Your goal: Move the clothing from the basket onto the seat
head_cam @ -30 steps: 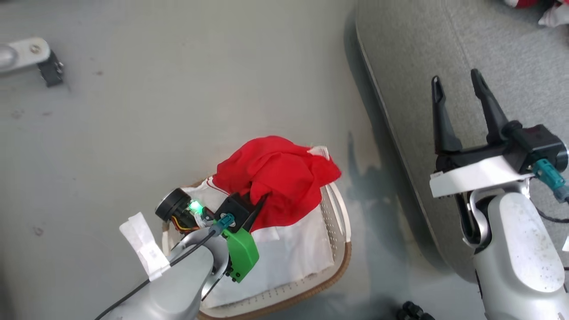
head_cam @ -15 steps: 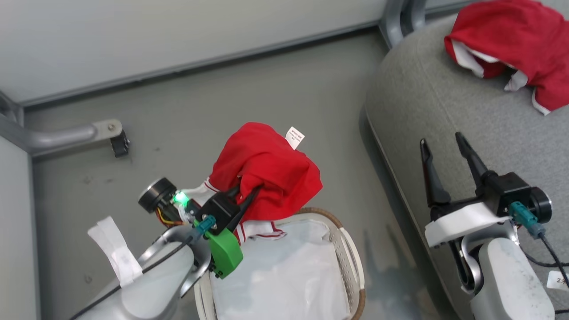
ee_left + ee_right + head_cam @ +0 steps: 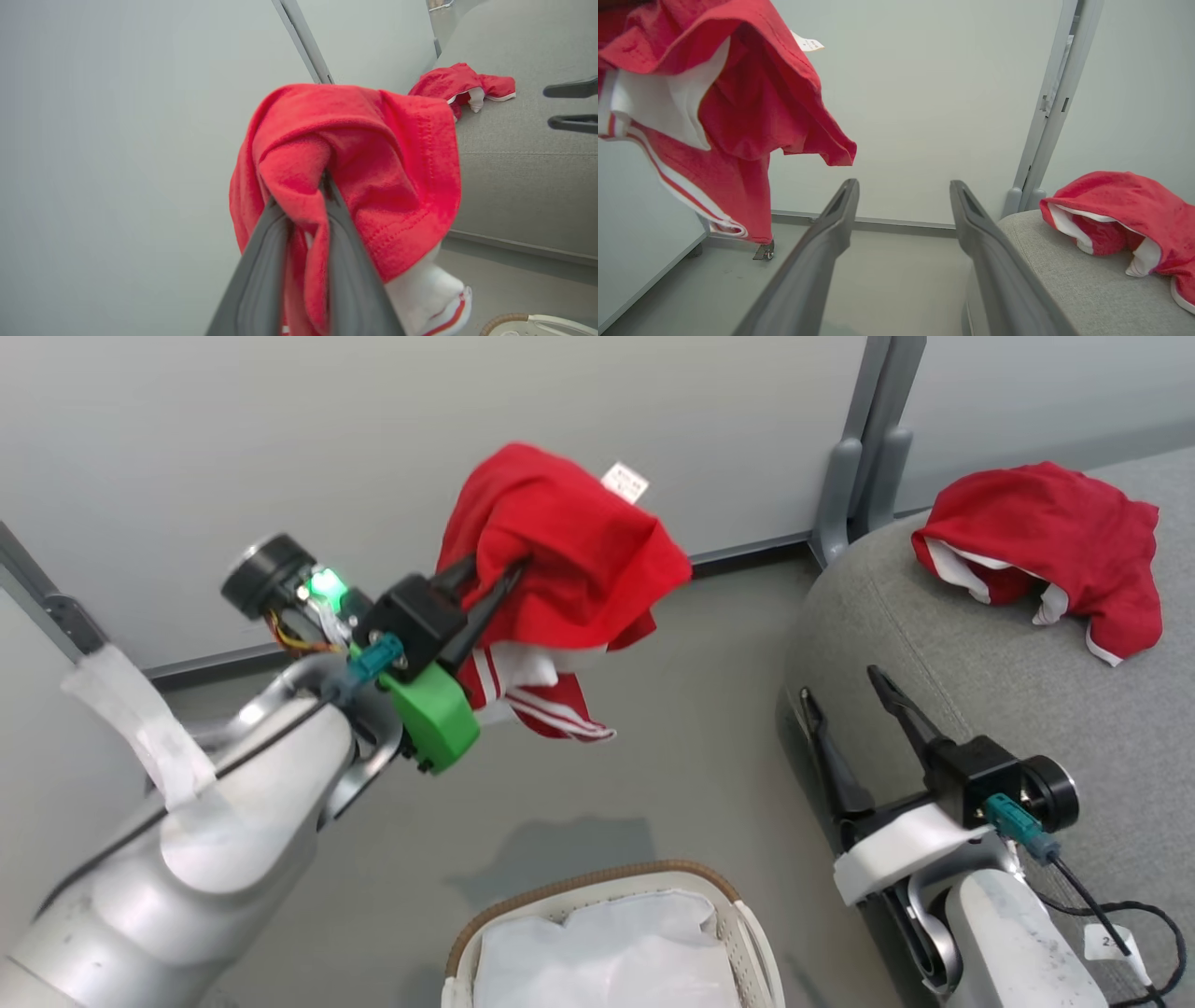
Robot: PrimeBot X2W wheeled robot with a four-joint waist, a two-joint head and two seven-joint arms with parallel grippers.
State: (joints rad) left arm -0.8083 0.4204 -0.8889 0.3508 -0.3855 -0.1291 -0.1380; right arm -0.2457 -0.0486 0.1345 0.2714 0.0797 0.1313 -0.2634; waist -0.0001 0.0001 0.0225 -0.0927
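At left gripper (image 3: 495,566) tips: clothing (image 3: 569,546) pinched, draped | right gripper (image 3: 838,682) wide, empty

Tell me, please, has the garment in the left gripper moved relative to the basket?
Yes. The red garment, pinched by the left gripper, has lifted clear of the basket: it lay over the rim, now floor shows between them.

The right gripper (image 3: 903,184) is holding its fingers (image 3: 831,233) wide apart, pointing over the floor (image 3: 887,280) toward a pale wall (image 3: 924,93). A red garment (image 3: 752,107) with white stripes and a small label (image 3: 806,43) is hanging at upper left. A second red garment (image 3: 1115,210) is lying crumpled on the grey seat (image 3: 1064,280) at right.
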